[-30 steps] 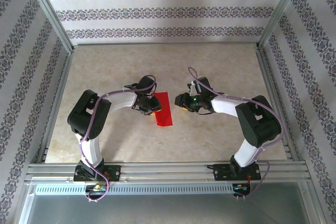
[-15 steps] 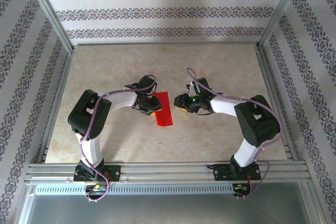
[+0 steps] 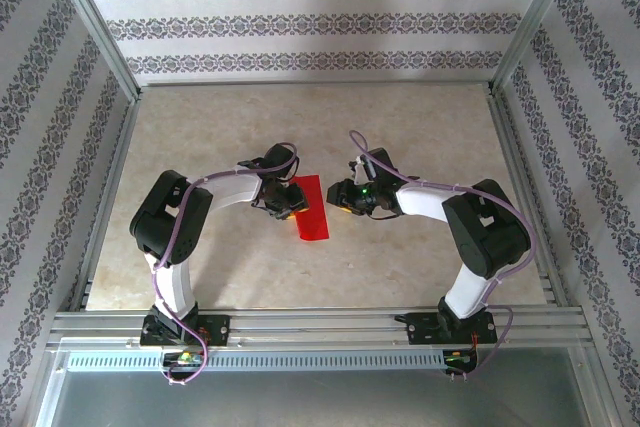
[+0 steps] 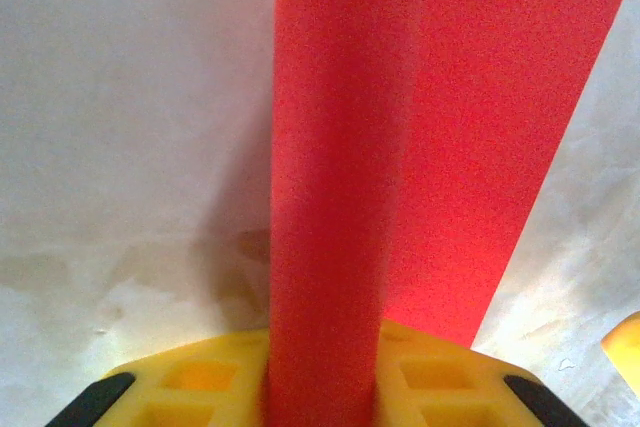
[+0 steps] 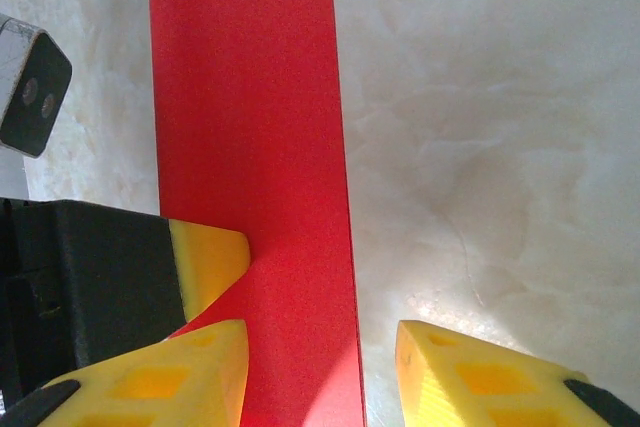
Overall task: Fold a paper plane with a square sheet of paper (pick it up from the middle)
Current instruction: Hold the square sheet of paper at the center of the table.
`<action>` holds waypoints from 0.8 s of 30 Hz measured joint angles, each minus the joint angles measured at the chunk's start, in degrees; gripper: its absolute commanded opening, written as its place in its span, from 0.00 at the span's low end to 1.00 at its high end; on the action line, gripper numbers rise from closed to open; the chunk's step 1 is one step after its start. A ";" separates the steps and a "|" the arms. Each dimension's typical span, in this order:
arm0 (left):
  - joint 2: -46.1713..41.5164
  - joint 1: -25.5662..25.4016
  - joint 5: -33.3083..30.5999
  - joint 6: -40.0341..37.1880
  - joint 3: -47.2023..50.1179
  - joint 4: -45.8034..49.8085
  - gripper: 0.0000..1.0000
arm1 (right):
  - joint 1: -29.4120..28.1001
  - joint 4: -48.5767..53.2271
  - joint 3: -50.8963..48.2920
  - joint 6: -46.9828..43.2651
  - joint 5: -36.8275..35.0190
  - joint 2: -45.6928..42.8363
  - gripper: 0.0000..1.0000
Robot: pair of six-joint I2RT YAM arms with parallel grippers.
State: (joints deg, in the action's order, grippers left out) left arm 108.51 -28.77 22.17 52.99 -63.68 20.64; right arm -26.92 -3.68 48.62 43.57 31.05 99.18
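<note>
Treat the square sheet of paper [image 3: 311, 210] as near weightless, limp and easily marked: likely to crease wherever pinched, to skate on a smooth top and to flutter under any quick move. Found near the middle of the table [image 3: 420, 127], folded over into a narrow red strip running roughly from 12 to 6 o'clock in the overhead view. Probably best taken at a long edge near mid-length, lightly, with a flat pinch across the fold rather than at a corner, for fear of tearing or curling. Pinched at its 9 o'clock side by the left gripper [image 3: 286, 203], closed on a raised red fold standing straight up between the yellow pads [image 4: 220, 367] in the left wrist view. Flanked at 3 o'clock by the right gripper [image 5: 320, 337], jaws apart, hovering just short of the strip's free long edge, with bare table between them. Underneath, a pale marbled top, glossy and likely to offer little grip, so expect pressing down to hold better than dragging. Around it, aluminium frame posts [image 3: 95, 27] at 10 and 2 o'clock, wallpaper [image 3: 300, 22] in floral bands at 12, 9 and 3, and a slotted rail [image 3: 320, 325] at 6.
</note>
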 measured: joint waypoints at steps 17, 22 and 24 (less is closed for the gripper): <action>0.52 0.00 -0.02 0.02 -0.11 0.55 0.28 | -3.26 1.09 5.90 -0.24 1.03 4.83 0.23; 0.52 0.00 -0.02 0.02 -0.11 0.55 0.27 | -3.74 2.62 7.87 -0.22 1.44 6.78 0.21; 0.52 0.00 -0.02 0.02 -0.11 0.57 0.27 | -3.74 3.17 8.61 -0.24 1.49 7.48 0.21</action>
State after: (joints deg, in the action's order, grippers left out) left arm 109.03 -28.77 22.15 53.01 -63.79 21.21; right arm -30.65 -0.51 57.23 43.33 32.53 106.65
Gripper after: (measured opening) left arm 0.274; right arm 0.211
